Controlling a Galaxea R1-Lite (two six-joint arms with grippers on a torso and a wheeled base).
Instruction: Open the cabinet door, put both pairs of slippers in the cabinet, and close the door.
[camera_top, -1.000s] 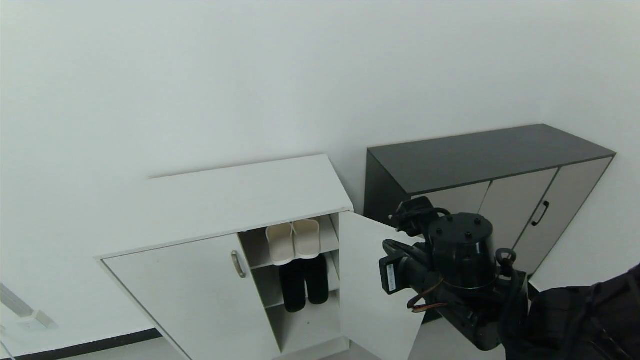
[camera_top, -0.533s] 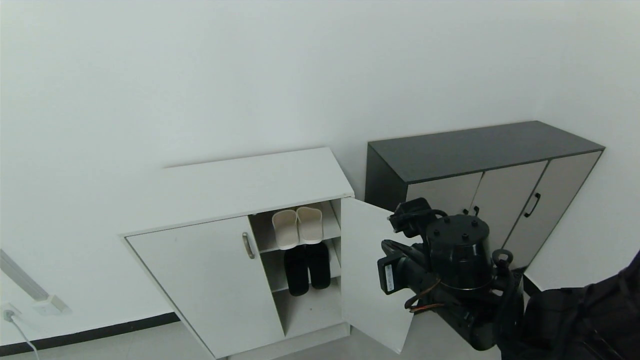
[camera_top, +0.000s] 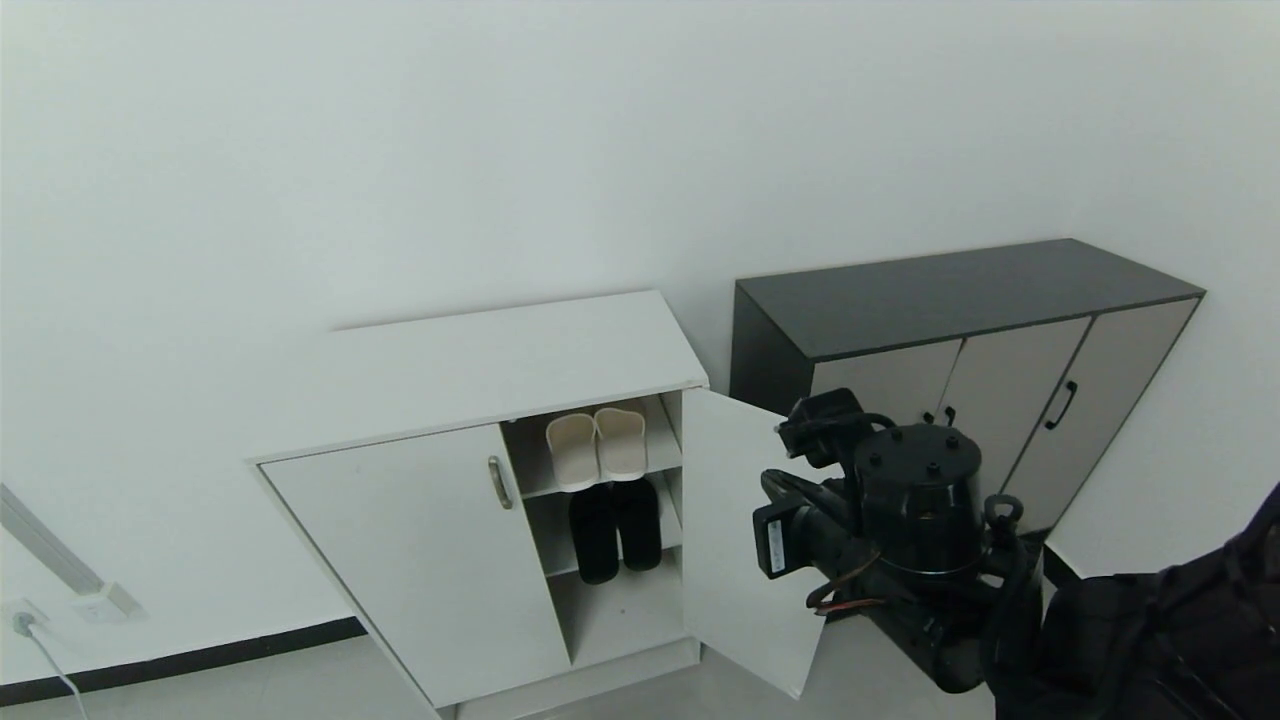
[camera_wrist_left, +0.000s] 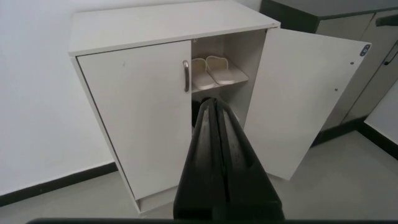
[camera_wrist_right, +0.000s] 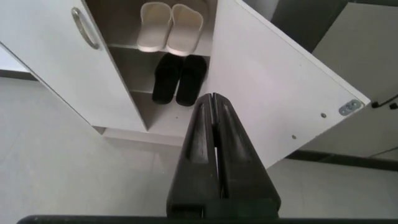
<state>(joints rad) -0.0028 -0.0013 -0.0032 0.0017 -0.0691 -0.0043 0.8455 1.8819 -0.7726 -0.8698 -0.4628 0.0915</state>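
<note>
The white cabinet stands with its right door swung open. Inside, the white slippers lie side by side on the top shelf, and the black slippers on the shelf below. The left gripper and right gripper are both clenched on nothing, and both face the cabinet front.

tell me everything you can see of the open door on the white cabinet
The open door is a flat, plain white panel, apparently laminated board, hinged on the white cabinet's right side and swung wide outward, inner face showing. A small round fitting sits near its top free corner. Nothing visibly grips it.
</note>
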